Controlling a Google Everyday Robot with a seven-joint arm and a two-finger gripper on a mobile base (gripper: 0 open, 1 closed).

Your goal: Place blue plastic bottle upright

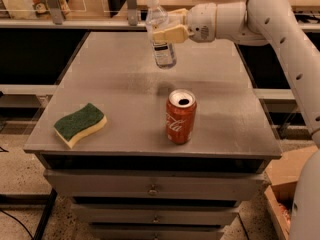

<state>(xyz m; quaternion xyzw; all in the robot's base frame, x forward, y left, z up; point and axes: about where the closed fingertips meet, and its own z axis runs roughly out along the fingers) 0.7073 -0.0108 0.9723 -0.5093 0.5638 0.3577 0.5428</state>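
Observation:
The blue plastic bottle point(161, 38) is clear, with a white cap at the top and a pale label with a dark patch. It hangs nearly upright, tilted a little, above the back middle of the grey table point(120, 89). My gripper point(169, 28) comes in from the right and is shut on the bottle's upper body. The bottle's base is off the table; its shadow lies below it. A red soda can point(180, 116) stands upright in front of the bottle.
A green and yellow sponge point(80, 124) lies at the table's front left. Drawers point(150, 188) run below the tabletop. A shelf with clutter stands behind the table. A cardboard box point(290, 194) sits on the floor at the right.

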